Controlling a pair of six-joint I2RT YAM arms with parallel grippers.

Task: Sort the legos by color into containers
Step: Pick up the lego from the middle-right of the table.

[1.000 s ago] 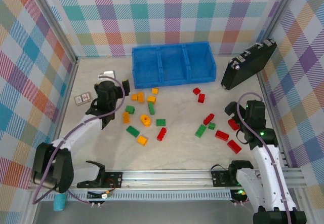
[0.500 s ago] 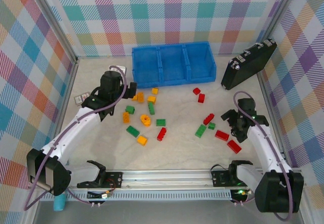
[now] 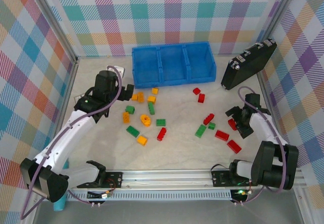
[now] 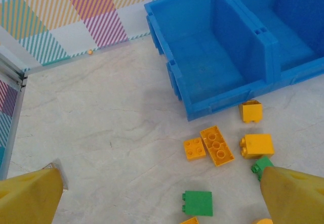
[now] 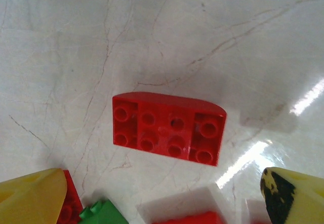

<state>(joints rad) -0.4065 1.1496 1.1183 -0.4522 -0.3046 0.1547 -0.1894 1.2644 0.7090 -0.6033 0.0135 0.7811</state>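
Hovering over the scatter with both grippers wide and nothing sorted yet

All the legos (image 3: 145, 119) lie loose on the surface (image 3: 177, 148), reds mostly to my right, orange and green ones bunched left of centre, so each arm has its own patch to work. The blue tray (image 3: 173, 80) sits at the far side with its three compartments bare, near enough to the left cluster for short carries. My right gripper (image 3: 239, 118) is low over a red brick (image 5: 168, 127) that lies flat, studs up, between the spread fingers. I judge it the likeliest pick, though another red and a green brick (image 5: 101, 213) crowd one finger and could get nudged. My left gripper (image 4: 162, 176) is wide too, holding nothing, looking down on orange bricks (image 4: 216, 144) just beside the tray's front wall. The black case (image 3: 248, 64) sits at the far right, well apart from the work
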